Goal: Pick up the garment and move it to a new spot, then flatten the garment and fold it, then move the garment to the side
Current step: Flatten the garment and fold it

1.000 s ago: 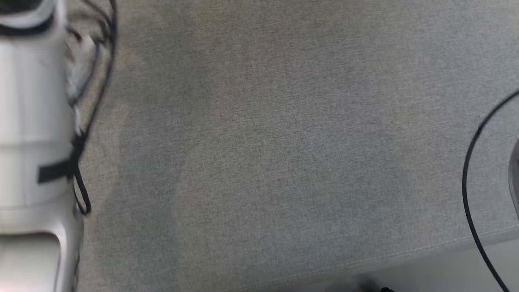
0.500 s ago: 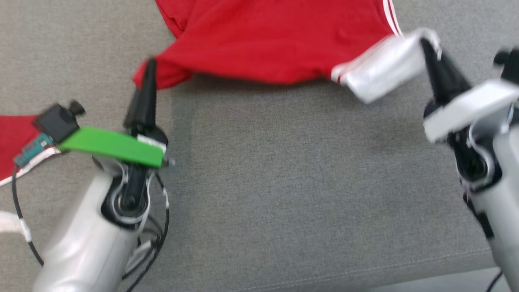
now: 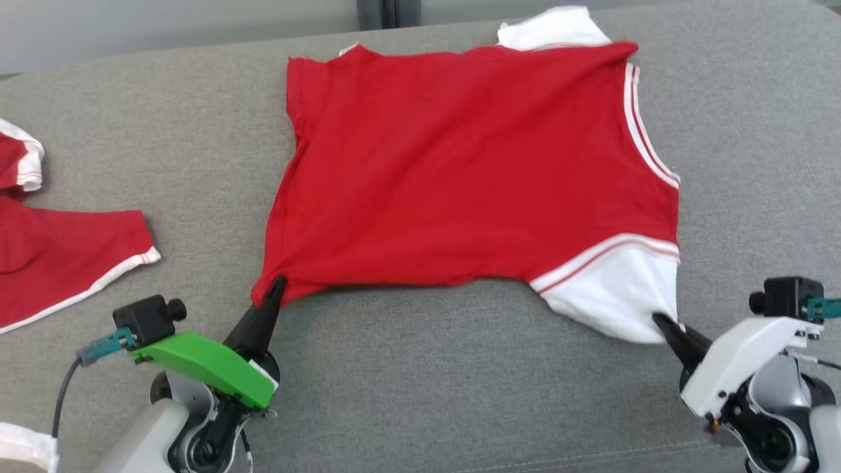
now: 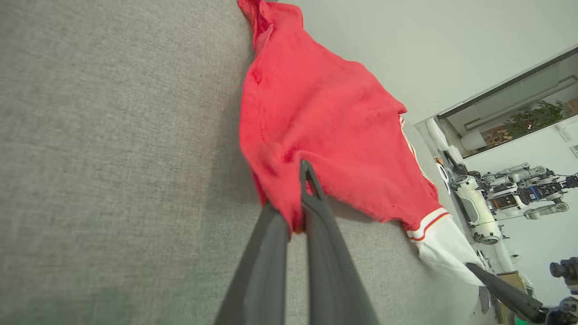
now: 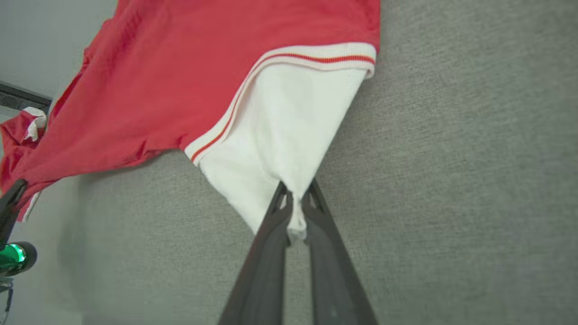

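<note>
Red T-shirt [image 3: 473, 171] with white sleeves lies spread on the grey fabric surface [image 3: 420, 394], mid-width and toward the far side. Its far white sleeve [image 3: 552, 26] comes close to the surface's far edge. The near side is stretched between my grippers. My left gripper [image 3: 277, 288] has its jaws closed on the red hem corner. My right gripper [image 3: 659, 320] has its jaws closed on the tip of the near white sleeve [image 3: 611, 295]. Bare fabric runs along the near side of the shirt, between my arms, down to the stitched near edge. More bare fabric lies right of the shirt's striped edge. To the left, a narrower bare strip separates the shirt from a second red garment [image 3: 59, 256] with white trim, which is cut off by the head view's left edge.
</note>
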{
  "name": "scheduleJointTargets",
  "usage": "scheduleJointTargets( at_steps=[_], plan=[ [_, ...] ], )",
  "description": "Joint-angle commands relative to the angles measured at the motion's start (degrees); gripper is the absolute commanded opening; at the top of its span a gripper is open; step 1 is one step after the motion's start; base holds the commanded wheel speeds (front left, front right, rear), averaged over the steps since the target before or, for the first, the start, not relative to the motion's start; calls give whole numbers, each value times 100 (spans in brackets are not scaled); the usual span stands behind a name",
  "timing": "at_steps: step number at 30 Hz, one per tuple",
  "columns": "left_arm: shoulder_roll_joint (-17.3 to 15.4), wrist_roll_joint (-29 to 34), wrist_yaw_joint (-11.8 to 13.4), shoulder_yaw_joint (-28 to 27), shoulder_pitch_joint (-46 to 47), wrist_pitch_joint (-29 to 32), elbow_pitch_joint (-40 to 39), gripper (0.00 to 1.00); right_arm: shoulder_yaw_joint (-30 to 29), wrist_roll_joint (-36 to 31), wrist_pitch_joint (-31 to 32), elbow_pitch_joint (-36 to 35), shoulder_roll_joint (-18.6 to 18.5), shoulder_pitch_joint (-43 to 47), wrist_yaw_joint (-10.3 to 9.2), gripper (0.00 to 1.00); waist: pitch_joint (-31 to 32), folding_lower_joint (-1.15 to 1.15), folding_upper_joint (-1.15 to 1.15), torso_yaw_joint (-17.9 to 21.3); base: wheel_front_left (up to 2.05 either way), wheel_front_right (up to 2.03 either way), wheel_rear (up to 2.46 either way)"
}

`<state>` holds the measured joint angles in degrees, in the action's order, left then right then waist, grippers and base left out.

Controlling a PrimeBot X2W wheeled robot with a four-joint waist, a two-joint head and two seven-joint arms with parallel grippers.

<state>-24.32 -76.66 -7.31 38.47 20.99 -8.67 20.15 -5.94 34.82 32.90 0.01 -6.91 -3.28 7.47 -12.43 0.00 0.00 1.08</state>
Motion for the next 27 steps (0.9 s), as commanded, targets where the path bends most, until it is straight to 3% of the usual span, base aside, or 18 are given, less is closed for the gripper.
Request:
scheduleJointTargets(
  at_steps=[1,10,17,27],
  plan=[
    [-21,2,-28,33,-139,-37,-5,0,-122,-106,266,-261,55,185,4,0,120,0,0,-66,0,0,0],
    [-218,19,29,399,-618,275,-126,0,-676,-462,1988,-1620,365,1014,4,0,253,0,0,-170,0,0,0],
    [-399,-24,224,601,-929,593,-351,0,-989,-738,2342,-1855,393,1134,4,0,274,0,0,-233,0,0,0],
    [-381,-481,124,264,-920,493,-989,0,-1179,-418,2392,-1973,395,901,4,0,276,0,0,-355,0,0,0]
  ],
)
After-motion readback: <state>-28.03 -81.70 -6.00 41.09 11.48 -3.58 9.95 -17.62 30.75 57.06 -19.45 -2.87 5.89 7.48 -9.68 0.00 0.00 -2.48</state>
